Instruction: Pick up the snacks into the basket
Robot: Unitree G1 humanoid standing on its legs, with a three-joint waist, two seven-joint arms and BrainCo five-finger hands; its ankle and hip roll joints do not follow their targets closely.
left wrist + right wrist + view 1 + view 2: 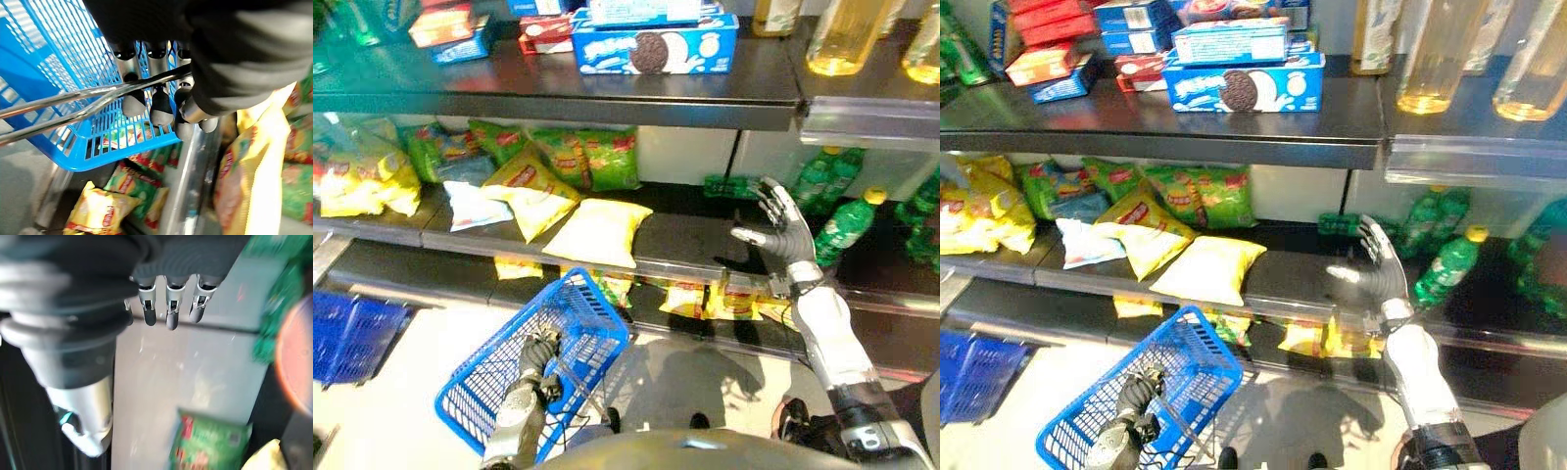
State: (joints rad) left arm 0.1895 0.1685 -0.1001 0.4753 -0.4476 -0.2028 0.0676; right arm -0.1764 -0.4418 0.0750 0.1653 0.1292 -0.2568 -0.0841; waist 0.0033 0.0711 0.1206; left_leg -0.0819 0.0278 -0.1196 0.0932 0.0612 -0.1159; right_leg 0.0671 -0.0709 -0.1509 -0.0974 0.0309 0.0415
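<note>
Blue basket (pixel 570 338) at lower left, hung by its metal handle (pixel 73 100) from the left hand (pixel 540 354), fingers (pixel 161 105) curled round it. One yellow snack bag (pixel 598 231) mid-frame on the middle shelf (pixel 690 250). Right hand (pixel 785 233) raised at right of it, fingers spread apart, holding nothing.

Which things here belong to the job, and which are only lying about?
Job:
- blue basket, handle held by left hand
- yellow snack bag on middle shelf
- green snack bags behind
- right hand, open, over bare shelf

Lying about:
- cookie box
- green bottles
- second blue basket
</note>
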